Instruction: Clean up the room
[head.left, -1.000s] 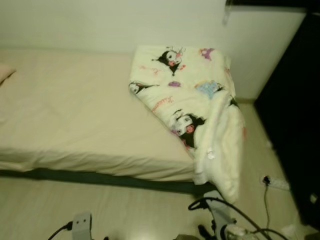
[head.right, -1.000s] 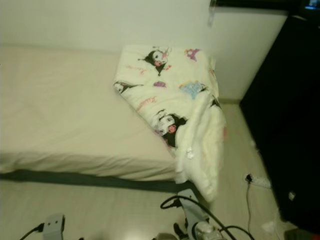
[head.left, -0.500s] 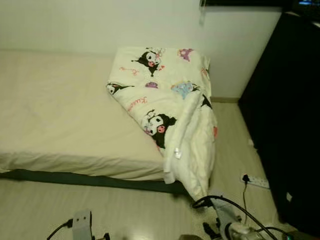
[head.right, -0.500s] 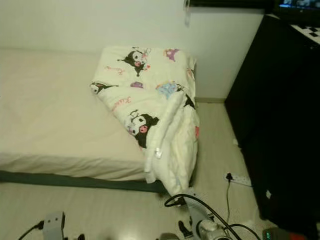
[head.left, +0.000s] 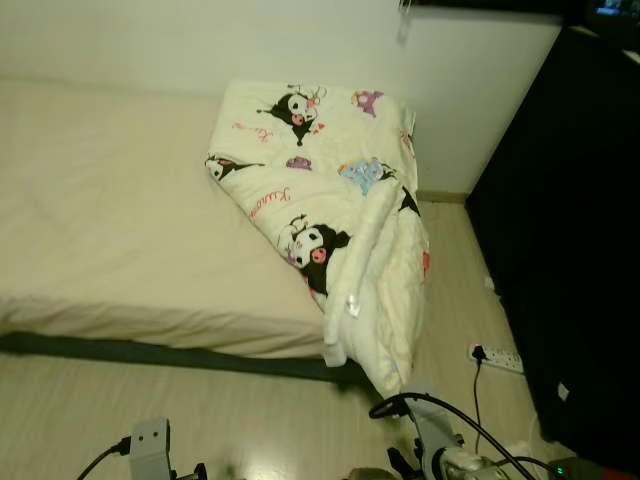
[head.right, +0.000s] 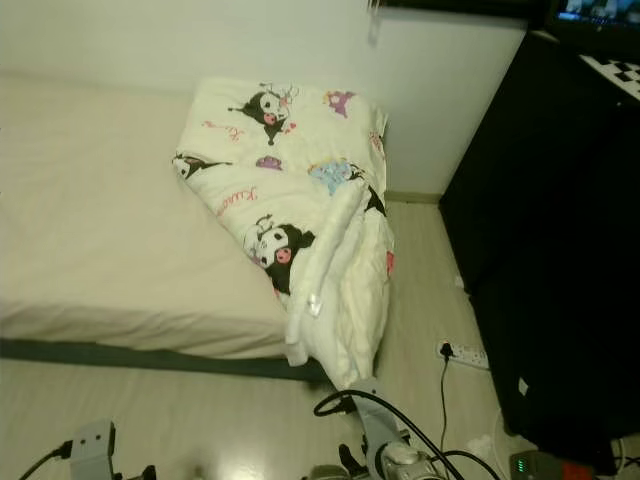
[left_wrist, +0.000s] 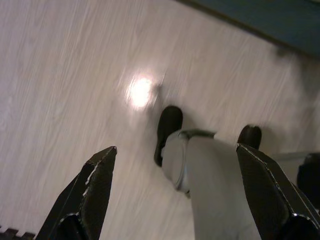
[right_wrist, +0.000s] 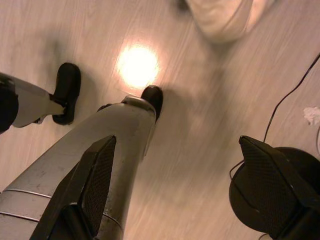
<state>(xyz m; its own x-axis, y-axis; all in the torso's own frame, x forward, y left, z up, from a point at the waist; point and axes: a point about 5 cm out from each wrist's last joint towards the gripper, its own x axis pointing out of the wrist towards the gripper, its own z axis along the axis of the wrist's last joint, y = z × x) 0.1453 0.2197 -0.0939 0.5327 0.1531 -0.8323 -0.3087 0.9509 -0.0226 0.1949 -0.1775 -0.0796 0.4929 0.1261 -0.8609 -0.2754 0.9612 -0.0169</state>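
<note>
We count one bed (head.left: 120, 230), low and wide, with a cream sheet and a dark base strip along its near edge. On its right end lies one quilt (head.left: 340, 200), cream with cartoon characters printed on it, folded on a slant so that its lower part spills over the bed's near right corner and hangs toward the pale wood floor (head.right: 200, 420). The rest of the mattress to the left is bare sheet.

To the right stands one tall black cabinet (head.right: 560, 250), close beside the bed's end with a narrow strip of floor between them. On that strip, near the cabinet's foot, lies one white power strip (head.left: 497, 356) with a black cord running from it toward us. A small white scrap (right_wrist: 312, 114) lies on the floor beside a cord.

Both our arms hang low by our legs. Our left gripper (left_wrist: 175, 195) points down at the floor, its two black fingers spread wide with nothing between them. Our right gripper (right_wrist: 175, 190) hangs the same way, fingers wide apart and holding nothing, above our silver leg (right_wrist: 85, 165) and two black feet.
</note>
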